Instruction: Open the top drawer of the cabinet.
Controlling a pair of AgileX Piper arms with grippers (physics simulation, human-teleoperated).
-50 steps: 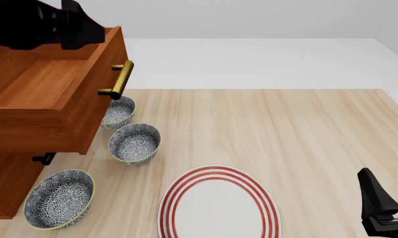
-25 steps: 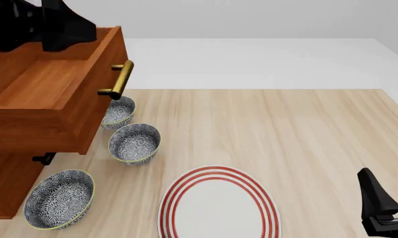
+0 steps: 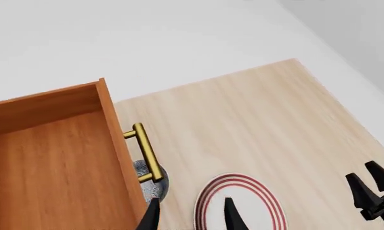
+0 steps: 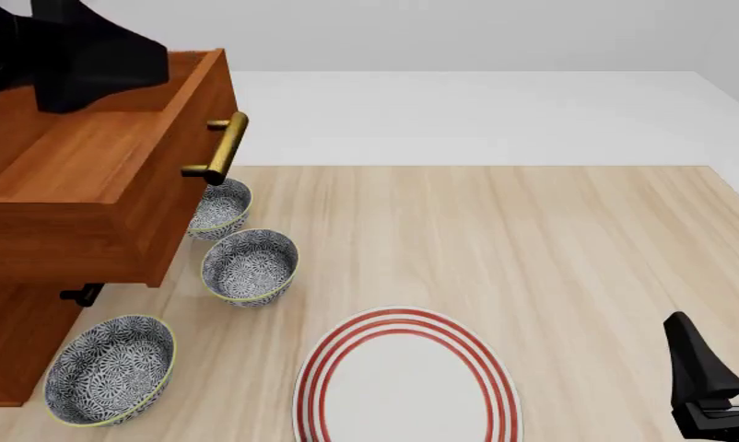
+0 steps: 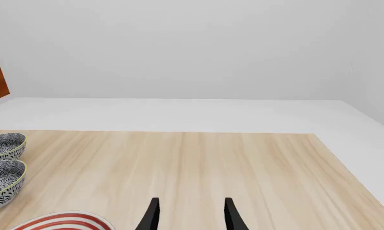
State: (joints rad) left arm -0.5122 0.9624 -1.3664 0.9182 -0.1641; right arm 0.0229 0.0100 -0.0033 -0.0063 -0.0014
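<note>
Jaws of the left gripper stand parted and empty above the top drawer, already pulled well out of the cabinet; its brass handle lies below and beside them. Withdrawing straight up avoids nudging it. Right gripper, parted, idles far across the bench.
</note>
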